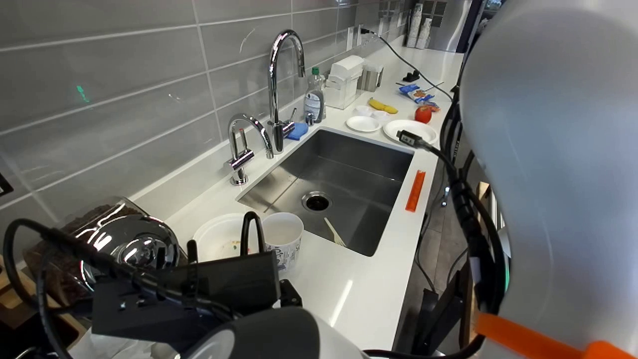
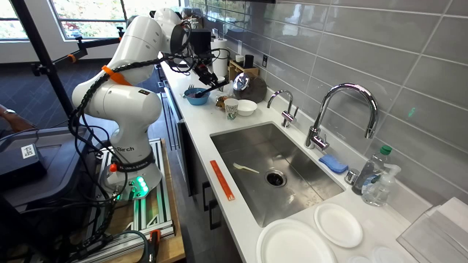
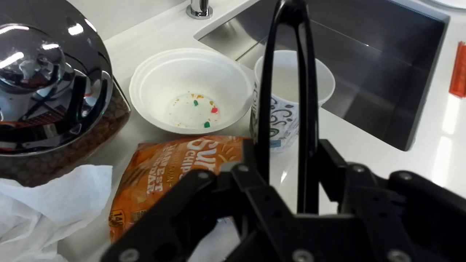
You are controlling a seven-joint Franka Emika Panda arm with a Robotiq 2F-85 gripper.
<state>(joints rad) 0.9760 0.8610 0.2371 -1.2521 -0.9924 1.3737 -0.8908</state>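
The jaws are drawn in on a pair of black tongs point(image 3: 307, 109), one jaw on either side, so that the opening left between them is only about as wide as the pinched tool. The tongs are all black and smooth, made of two long, slender, flat arms that meet in a rounded bend; a soft sheen runs near that bend, and a narrow, tapering slit separates the arms. In the wrist view the bend points away from the jaws, with the far ends hidden behind them. An exterior view shows the tongs held aslant above the white surface point(image 2: 201, 126), the bend higher and the dark working end lower, over or inside a blue bowl point(image 2: 197, 101) with purplish contents too small to make out. Behind the arms, in the wrist view, stands a patterned paper cup point(image 3: 285, 120), partly covered by them. Just beside the cup sits a white bowl point(image 3: 154, 82) with green and red bits and orange crumbs at its bottom. An orange chip bag point(image 3: 182, 163) lies near both, and a chrome-lidded jar point(image 3: 32, 62) stands to the left of the bowl in that view.
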